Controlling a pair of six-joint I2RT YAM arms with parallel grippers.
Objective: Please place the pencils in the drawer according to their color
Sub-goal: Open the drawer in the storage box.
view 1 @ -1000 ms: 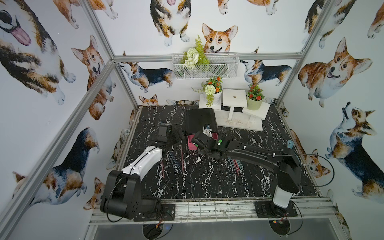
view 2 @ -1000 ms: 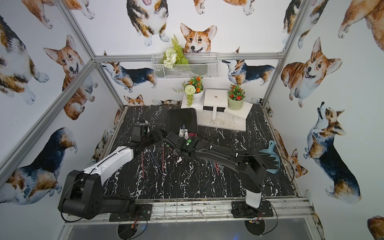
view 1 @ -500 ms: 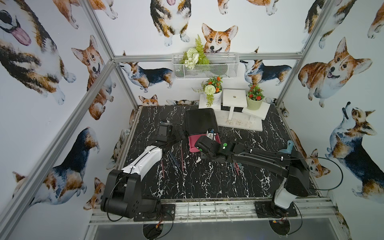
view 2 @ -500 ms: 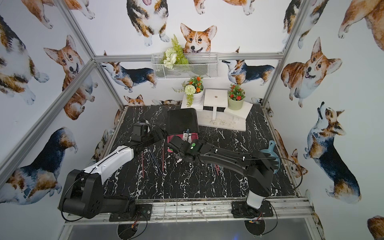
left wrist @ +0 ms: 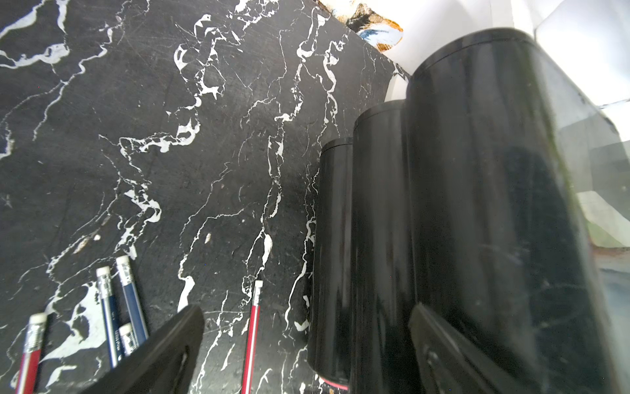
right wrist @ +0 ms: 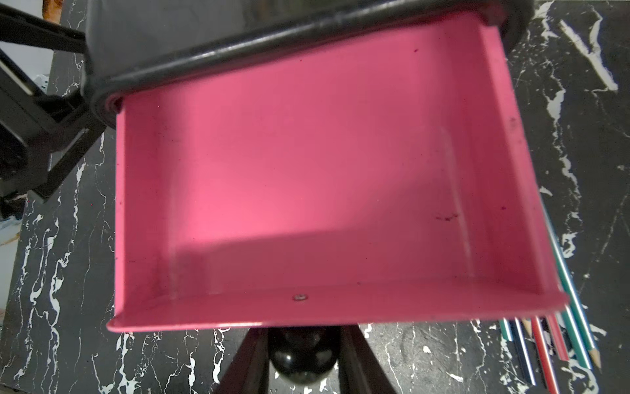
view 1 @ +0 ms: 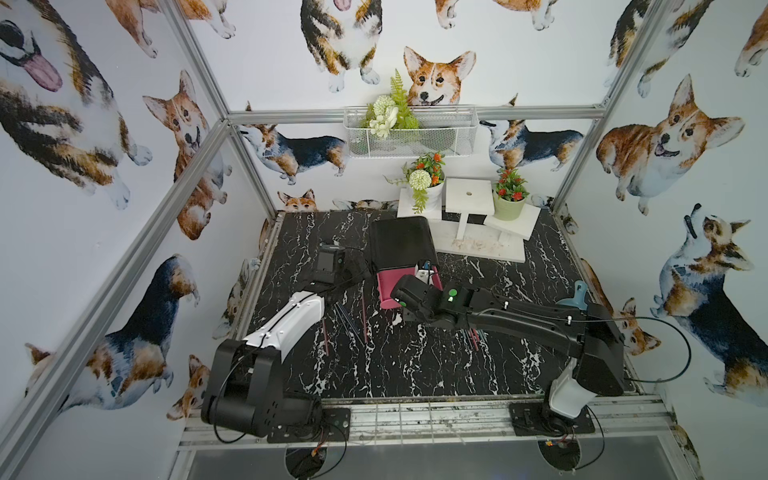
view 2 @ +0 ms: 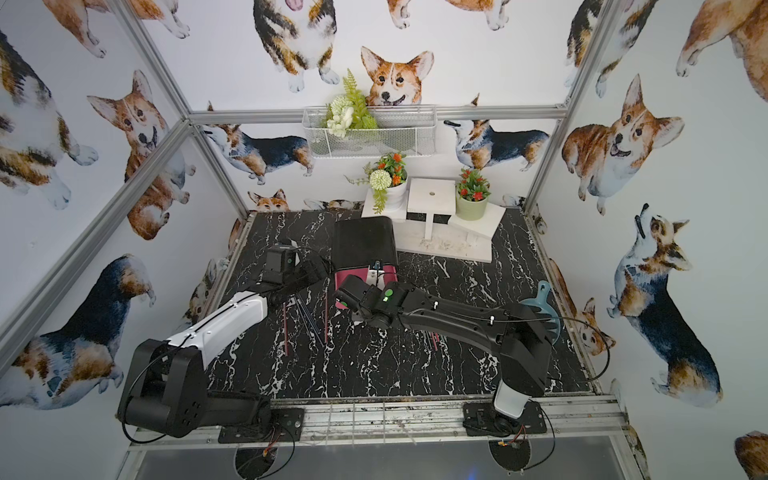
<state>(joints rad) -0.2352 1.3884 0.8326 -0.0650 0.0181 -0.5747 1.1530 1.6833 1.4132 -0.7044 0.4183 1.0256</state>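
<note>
Slim, straight pencils (view 1: 364, 318) (left wrist: 132, 300) (right wrist: 560, 341) flat on the tabletop (view 1: 415, 374) in two loose clusters. Nearer the left edge, at mid-depth: pinkish-red and dark blue shafts, roughly parallel, with ribbed metal ferrules and pale eraser ends. Nearer the middle, just beside the right front corner of the drawer (right wrist: 306, 170) and partly under the right arm (view 1: 519, 322): green, red and blue shafts with sharpened wooden tips. Between both clusters, that pink drawer pulled out: rectangular, smooth and matte, low straight walls, faint scuffs, one small screw head in the front wall. On that front, a round glossy black knob (right wrist: 301, 361), pinched between the narrowed fingers of the right gripper (right wrist: 301, 336). Behind, toward the middle of the back edge, a glossy black cabinet (view 1: 401, 243) with rounded corners, stepped in three tiers. Left gripper (left wrist: 305, 308) spread wide, clamping nothing, just beside the cabinet's left side, over one red pencil. Tabletop itself black, stone-like, veined in irregular white.
</note>
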